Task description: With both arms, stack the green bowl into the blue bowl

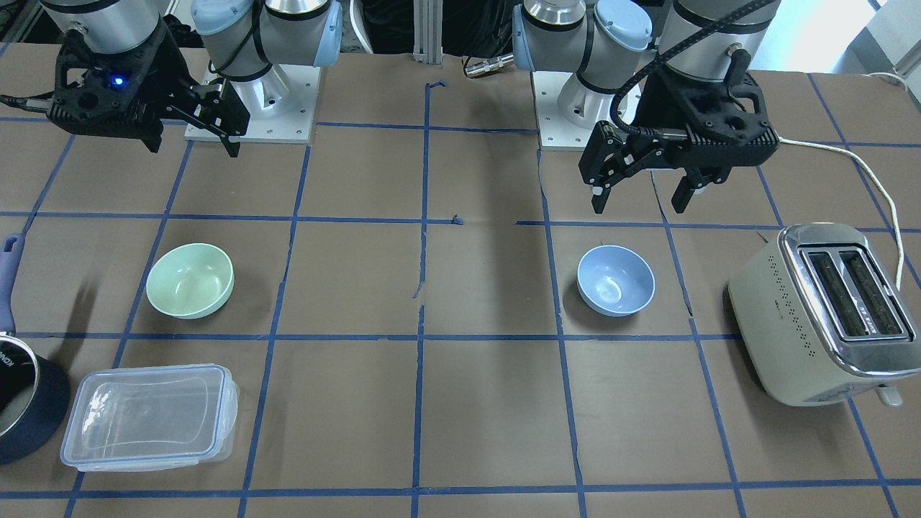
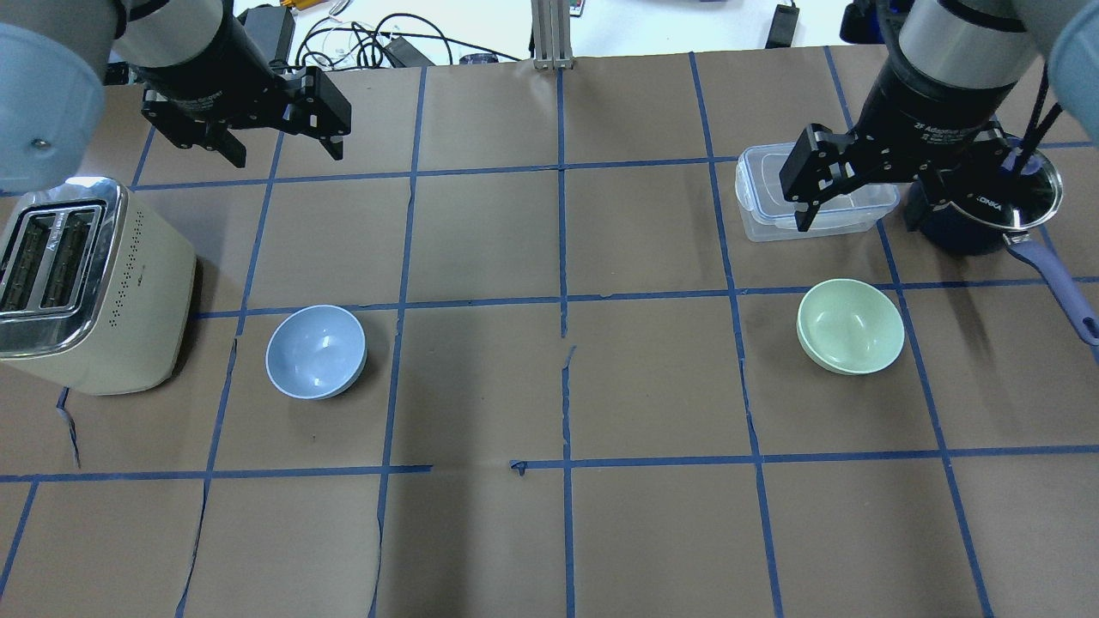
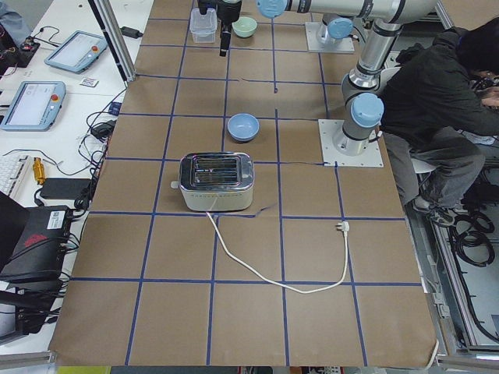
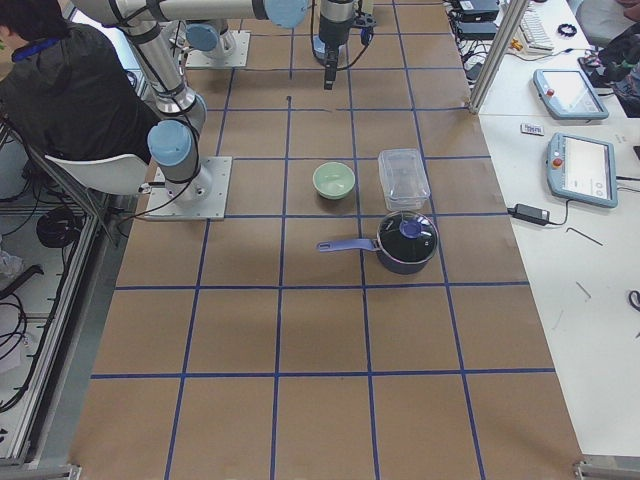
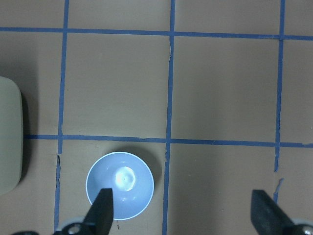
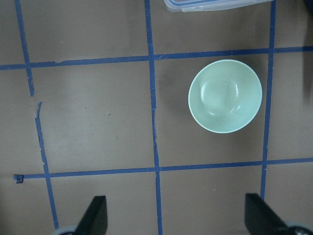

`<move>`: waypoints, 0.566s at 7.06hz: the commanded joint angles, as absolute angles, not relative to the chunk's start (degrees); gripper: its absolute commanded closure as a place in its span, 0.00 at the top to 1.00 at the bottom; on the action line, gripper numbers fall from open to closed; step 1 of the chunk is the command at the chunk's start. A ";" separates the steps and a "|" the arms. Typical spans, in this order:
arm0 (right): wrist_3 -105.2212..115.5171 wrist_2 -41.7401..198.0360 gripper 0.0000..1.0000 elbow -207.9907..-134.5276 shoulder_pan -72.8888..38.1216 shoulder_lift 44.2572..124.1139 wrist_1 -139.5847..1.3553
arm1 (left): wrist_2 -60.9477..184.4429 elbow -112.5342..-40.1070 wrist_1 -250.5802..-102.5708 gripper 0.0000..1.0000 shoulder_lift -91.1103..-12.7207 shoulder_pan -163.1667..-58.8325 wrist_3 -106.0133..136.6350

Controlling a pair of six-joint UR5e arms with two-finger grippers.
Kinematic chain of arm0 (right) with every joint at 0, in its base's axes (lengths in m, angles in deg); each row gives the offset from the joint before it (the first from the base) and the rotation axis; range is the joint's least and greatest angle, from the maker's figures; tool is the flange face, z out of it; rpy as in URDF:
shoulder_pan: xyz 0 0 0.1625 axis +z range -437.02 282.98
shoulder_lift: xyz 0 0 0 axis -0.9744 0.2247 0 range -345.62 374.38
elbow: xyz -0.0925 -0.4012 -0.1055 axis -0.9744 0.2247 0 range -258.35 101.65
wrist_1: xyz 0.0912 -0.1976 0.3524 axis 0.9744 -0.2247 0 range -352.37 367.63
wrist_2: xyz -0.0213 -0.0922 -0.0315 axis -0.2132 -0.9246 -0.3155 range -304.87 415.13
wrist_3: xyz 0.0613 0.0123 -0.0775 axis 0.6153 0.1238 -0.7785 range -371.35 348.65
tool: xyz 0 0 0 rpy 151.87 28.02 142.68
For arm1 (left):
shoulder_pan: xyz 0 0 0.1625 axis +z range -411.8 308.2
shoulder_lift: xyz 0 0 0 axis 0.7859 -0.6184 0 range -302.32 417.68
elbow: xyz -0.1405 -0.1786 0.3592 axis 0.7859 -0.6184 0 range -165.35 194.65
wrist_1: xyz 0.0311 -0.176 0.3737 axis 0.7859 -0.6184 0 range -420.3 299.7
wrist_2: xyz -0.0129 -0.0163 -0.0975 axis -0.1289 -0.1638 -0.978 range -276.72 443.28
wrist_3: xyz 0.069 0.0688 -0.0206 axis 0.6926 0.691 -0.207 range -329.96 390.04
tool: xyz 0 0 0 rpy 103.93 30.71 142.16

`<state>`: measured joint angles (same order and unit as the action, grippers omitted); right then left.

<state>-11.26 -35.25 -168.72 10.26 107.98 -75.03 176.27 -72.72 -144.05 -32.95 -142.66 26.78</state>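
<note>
In the front-facing view the left claw hung released above the desk, its two fingers wide apart. The blue bowl stood upright on the desk near it, lower down and not touched. The right claw was released too, and the green bowl stood low before it, well apart from the blue bowl. A toaster lay to the left claw's outer side. A clear container and a pot stood beyond the green bowl.

In the overhead view both bowls were empty, mouth up, and neither claw held anything.

In the left wrist view one fingertip covered a part of the blue bowl's rim.

In the right wrist view the green bowl lay ahead of the claw, nearer to one finger.
</note>
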 commanded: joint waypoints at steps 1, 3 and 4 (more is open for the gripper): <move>-11.27 -35.23 1.00 -168.62 10.26 107.98 -75.07 | 176.18 -72.71 -144.23 1.00 -32.94 -142.68 26.88; -11.27 -35.14 1.00 -168.70 10.17 107.89 -75.16 | 176.18 -72.71 -144.23 1.00 -32.94 -142.60 26.88; -11.18 -34.96 1.00 -168.70 10.17 107.89 -75.33 | 176.18 -72.71 -144.23 1.00 -32.85 -142.68 26.88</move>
<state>-11.25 -35.12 -168.67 10.21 107.93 -75.20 176.18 -72.71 -144.23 -32.91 -142.66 26.87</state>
